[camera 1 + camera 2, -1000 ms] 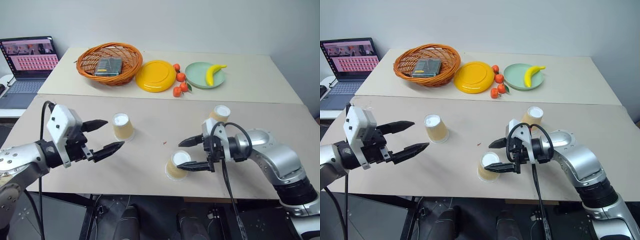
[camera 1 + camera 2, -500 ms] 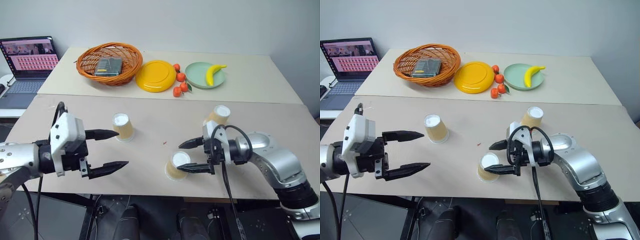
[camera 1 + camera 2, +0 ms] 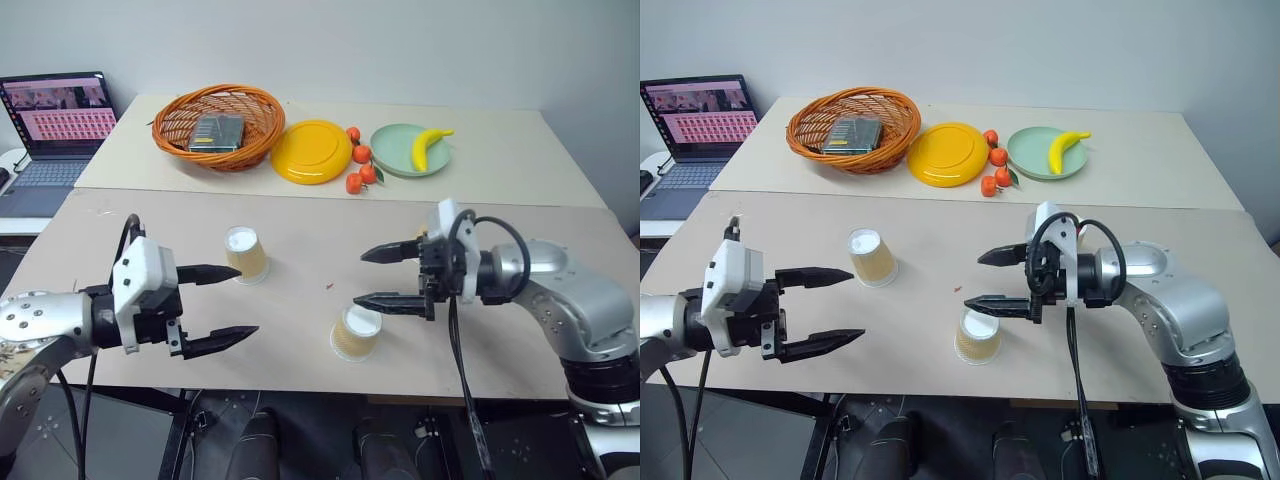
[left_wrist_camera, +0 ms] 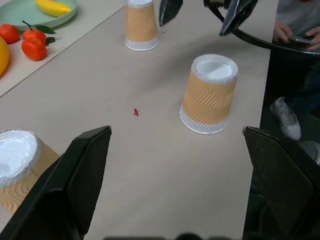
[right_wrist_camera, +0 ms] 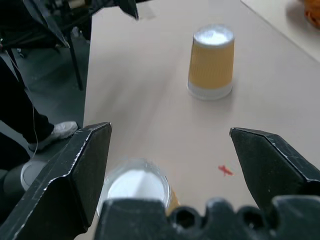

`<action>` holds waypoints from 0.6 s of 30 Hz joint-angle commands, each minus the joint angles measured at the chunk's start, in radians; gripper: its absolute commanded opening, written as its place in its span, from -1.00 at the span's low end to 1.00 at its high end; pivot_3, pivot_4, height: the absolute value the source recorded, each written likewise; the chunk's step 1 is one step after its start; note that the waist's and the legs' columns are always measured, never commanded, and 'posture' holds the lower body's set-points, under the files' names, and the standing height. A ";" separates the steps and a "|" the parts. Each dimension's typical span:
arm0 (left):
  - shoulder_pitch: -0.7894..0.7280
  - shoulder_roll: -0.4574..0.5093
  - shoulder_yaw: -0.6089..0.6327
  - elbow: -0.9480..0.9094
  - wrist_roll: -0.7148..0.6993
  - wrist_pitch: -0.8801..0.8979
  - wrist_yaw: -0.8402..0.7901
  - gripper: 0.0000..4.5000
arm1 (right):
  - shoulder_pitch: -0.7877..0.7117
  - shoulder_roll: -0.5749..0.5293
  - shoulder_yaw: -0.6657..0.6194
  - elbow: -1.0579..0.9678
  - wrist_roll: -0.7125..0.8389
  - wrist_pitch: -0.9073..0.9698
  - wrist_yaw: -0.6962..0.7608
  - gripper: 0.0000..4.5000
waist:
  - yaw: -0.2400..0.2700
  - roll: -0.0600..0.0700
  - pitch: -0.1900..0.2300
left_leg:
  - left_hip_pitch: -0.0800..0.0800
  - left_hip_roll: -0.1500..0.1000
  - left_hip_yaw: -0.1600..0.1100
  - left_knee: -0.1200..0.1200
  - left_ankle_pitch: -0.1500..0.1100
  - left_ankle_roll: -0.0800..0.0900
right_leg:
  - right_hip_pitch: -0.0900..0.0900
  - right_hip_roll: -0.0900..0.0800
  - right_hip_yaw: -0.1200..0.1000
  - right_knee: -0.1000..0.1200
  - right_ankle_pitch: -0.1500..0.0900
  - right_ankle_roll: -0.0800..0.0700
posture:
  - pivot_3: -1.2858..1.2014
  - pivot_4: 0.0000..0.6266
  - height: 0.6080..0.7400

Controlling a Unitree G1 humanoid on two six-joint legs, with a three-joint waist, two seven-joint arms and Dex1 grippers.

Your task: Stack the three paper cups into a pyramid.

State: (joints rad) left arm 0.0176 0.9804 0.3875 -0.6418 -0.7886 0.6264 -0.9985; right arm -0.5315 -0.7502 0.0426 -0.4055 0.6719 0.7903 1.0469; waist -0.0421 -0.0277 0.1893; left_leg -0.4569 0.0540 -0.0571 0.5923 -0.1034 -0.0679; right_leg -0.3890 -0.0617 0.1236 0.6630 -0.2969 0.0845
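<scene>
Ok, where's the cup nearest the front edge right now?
In the left eye view, that paper cup stands upside down near the table's front edge, just below the open right pincer.

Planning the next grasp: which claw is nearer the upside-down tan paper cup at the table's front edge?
Right. The right claw hovers open just above the front tan paper cup; the left claw is open, well off to its left.

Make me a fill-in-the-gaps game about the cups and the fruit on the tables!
1. The paper cups all stand upside ____.
2. The banana lies on the ____ plate.
3. Both the left tool and right tool are ____.
4. The wicker basket sits beside the ____ plate.

Missing words: down; green; open; yellow
</scene>
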 commanded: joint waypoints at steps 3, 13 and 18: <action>-0.010 0.005 -0.015 0.037 0.025 -0.056 -0.057 1.00 | 0.030 -0.054 -0.041 -0.103 0.066 0.030 0.014 0.97 | 0.000 0.000 0.000 | 0.000 0.000 0.000 0.000 0.000 0.000 | 0.000 0.000 0.000 0.000 0.000 0.000 | 0.03 -0.52 0.88; -0.118 0.003 -0.121 0.083 0.058 -0.063 -0.064 1.00 | 0.116 -0.058 0.003 -0.160 -0.018 -0.058 -0.012 0.97 | 0.000 0.000 0.000 | 0.000 0.000 0.000 0.000 0.000 0.000 | 0.000 0.000 0.000 0.000 0.000 0.000 | 0.03 -0.52 0.88; -0.174 0.008 -0.151 0.106 0.064 -0.055 -0.067 1.00 | 0.139 -0.020 0.038 -0.142 -0.069 -0.105 -0.050 0.97 | -0.002 0.000 0.000 | 0.000 0.000 0.000 0.000 0.000 0.000 | 0.000 0.000 0.000 0.000 0.000 0.000 | 0.03 -0.52 0.88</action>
State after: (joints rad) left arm -0.1294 0.9792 0.2413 -0.5387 -0.7276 0.5745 -1.0619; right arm -0.3961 -0.7797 0.0772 -0.5321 0.6190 0.7277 1.0153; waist -0.0444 -0.0278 0.1893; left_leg -0.4568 0.0541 -0.0571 0.5924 -0.1034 -0.0678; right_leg -0.3891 -0.0617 0.1235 0.6632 -0.2971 0.0846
